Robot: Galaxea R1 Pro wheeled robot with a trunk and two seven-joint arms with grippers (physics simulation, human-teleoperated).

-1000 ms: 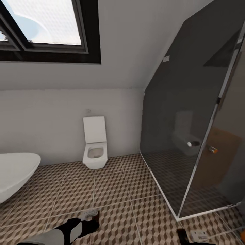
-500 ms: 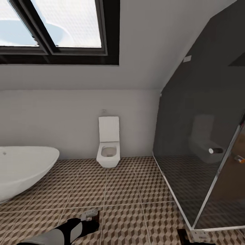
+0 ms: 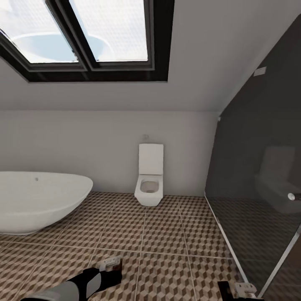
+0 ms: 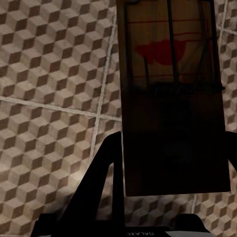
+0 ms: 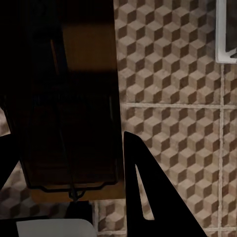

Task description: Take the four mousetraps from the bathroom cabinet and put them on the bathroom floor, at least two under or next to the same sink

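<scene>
I have one small flat mousetrap with a dark brown wooden base and thin wire parts pinched between the fingers of my left gripper, and a second flat brown mousetrap clamped the same way in my right gripper. Both pairs of fingers are closed down to the width of the boards, each gripping its trap by one end so the rest sticks out forward over the bathroom floor of brown, beige and white cube-pattern tiles.

I judge these traps as very light and stiff, thin enough to twist or slide out of a narrow pinch. The wire bar and spring look delicate and could snag, so I want my hold on the bare wood edges, not the metal.

Ahead I see a rounded white bathtub, a white wall-mounted toilet and a dark glass shower enclosure.
</scene>
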